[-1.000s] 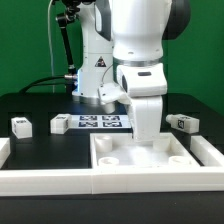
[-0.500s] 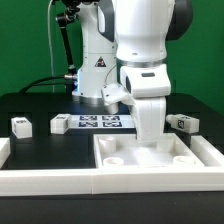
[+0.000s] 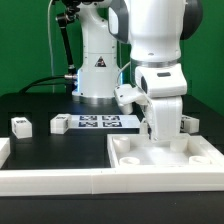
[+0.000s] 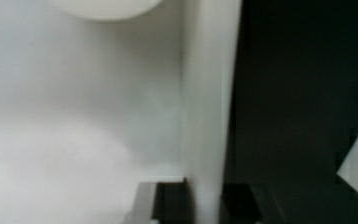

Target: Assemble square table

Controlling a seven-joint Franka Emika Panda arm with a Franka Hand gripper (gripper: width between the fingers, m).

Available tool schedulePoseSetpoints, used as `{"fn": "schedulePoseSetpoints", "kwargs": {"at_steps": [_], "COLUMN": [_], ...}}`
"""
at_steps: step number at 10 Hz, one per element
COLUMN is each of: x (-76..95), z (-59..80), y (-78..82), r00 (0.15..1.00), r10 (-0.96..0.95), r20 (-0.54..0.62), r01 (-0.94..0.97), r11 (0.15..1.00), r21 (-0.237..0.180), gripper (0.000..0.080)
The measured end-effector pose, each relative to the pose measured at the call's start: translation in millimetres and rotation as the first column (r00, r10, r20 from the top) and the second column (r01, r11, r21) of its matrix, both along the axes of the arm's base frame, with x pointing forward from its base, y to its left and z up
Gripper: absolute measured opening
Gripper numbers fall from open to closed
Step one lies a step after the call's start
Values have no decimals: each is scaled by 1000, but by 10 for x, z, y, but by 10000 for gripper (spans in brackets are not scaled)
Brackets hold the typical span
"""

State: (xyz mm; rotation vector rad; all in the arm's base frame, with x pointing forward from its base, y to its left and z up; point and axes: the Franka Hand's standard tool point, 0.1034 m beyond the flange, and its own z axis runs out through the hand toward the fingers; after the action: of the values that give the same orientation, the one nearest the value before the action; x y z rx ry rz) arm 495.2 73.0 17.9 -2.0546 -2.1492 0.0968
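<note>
A white barrier rail (image 3: 50,180) runs along the near edge of the black table (image 3: 40,150). Directly behind the rail, the square tabletop (image 3: 165,162) lies flat, rim up, toward the exterior view's right. The gripper (image 3: 153,135) points down at the slab's far rim. In the wrist view, its dark fingers (image 4: 167,203) stand either side of that raised rim and clamp it. Farther back lie four legs: two (image 3: 22,125) (image 3: 60,124) at the exterior view's left and two (image 3: 185,122) at its right. The marker board (image 3: 100,122) lies between them.
</note>
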Motion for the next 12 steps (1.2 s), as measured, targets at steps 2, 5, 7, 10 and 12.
{"fn": "schedulePoseSetpoints", "kwargs": {"at_steps": [2,5,7,10,12], "x": [-4,23,62,-37,-243], "z": [-3,92,204,449,504], "y": [-3,-90,-104,-110,55], "r00": [1000,1000,999,994,978], "r10": [-6,-4,-8,-81,-190], "r20": [-1,19,38,72,81], "r01": [6,4,8,84,194], "r11": [1000,1000,1000,996,980], "r21": [-1,-7,-14,-39,-49], "gripper": [138,481,599,645,649]}}
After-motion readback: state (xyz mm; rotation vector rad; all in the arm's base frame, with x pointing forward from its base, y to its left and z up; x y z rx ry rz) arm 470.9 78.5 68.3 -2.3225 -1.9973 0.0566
